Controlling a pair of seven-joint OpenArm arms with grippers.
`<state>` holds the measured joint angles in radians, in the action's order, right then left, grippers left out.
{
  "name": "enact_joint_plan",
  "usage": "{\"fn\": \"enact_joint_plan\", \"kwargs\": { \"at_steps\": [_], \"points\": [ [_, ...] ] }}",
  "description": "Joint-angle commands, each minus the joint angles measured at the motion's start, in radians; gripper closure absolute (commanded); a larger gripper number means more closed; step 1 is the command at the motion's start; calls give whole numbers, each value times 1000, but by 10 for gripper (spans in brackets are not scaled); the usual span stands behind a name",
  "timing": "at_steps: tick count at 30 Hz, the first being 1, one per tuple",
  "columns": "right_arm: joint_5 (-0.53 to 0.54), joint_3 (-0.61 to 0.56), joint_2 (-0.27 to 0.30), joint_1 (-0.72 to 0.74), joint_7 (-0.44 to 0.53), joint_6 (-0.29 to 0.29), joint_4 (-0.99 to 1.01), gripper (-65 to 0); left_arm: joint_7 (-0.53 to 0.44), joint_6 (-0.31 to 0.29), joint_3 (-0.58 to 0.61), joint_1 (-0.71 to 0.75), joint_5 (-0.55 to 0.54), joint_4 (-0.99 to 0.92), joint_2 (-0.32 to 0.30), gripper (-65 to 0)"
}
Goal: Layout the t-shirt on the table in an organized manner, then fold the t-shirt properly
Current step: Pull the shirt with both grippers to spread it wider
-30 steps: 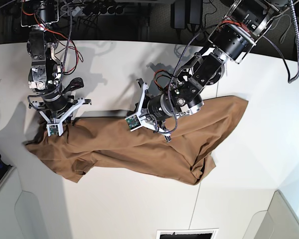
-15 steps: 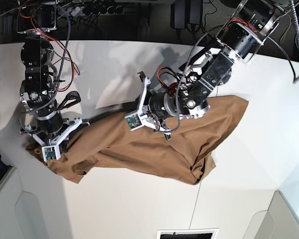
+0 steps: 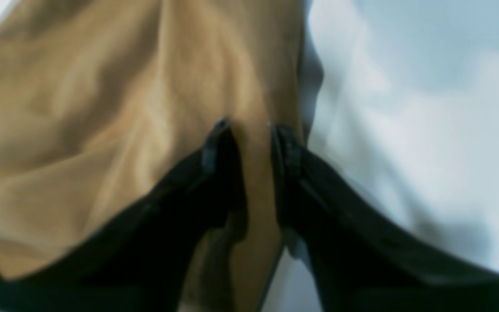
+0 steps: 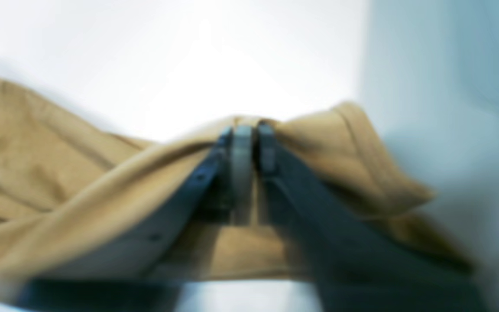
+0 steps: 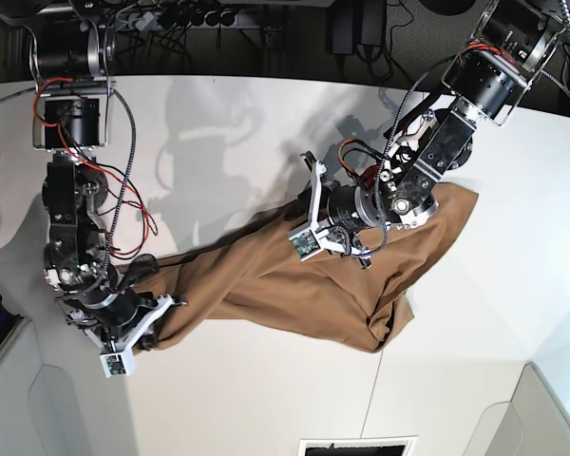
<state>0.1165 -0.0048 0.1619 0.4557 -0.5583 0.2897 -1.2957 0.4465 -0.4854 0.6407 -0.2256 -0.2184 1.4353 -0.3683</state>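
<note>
The tan t-shirt (image 5: 361,275) lies crumpled on the white table (image 5: 247,389), stretched in a diagonal band from the front left to the back right. My right gripper (image 5: 133,332) is shut on the shirt's front-left end; in the right wrist view its fingers (image 4: 267,147) pinch a bunched fold of the t-shirt (image 4: 80,173). My left gripper (image 5: 309,217) is opening on the shirt's back edge near the middle. In the left wrist view a strip of the t-shirt (image 3: 102,108) runs between its dark fingers (image 3: 219,151), which stand slightly apart.
Grey bins stand at the front left corner (image 5: 9,399) and the front right corner (image 5: 551,418). A dark slot (image 5: 356,446) sits at the front edge. A thin seam (image 5: 378,389) runs across the table. Cables and dark gear line the back.
My right gripper has pulled the shirt's left end toward the front of the table. My left gripper has moved right with the back edge. The shirt now lies diagonally.
</note>
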Motion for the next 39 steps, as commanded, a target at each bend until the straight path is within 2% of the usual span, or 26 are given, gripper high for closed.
{"fn": "enact_joint_plan", "kwargs": {
  "at_steps": [1,2,3,4,7,13,20,24,33,39],
  "points": [
    [13,3,-2,33,18,-2,19,-248,-5,-2,-7,-24,-2,-10,2,-239],
    [25,3,-8,37,21,-2,49,-342,-6,-2,-7,-24,-2,-25,3,-263],
    [30,3,-11,37,20,-2,62,-400,-8,-2,-7,-24,-2,-35,3,-285],
    [32,3,-13,33,19,0,63,-416,-8,-2,-7,-24,-2,-39,2,-294],
    [33,3,-13,28,11,-5,47,-416,15,3,-7,-27,-2,-40,2,-295],
    [22,6,-13,28,-97,-6,-27,-416,67,2,-7,-26,-6,-35,-2,-295],
    [-87,19,-1,-34,-63,-140,-26,-416,74,2,-7,-23,-71,70,-74,-295],
    [-87,23,10,-72,-62,-138,-24,-416,74,2,-7,-21,-81,123,-97,-295],
    [-92,23,10,-101,-63,-138,-24,-416,75,2,-7,-21,-80,130,-98,-295],
    [-117,23,9,-104,-70,-163,-25,-415,74,2,-7,-21,-80,130,-98,-295]
  ]
}}
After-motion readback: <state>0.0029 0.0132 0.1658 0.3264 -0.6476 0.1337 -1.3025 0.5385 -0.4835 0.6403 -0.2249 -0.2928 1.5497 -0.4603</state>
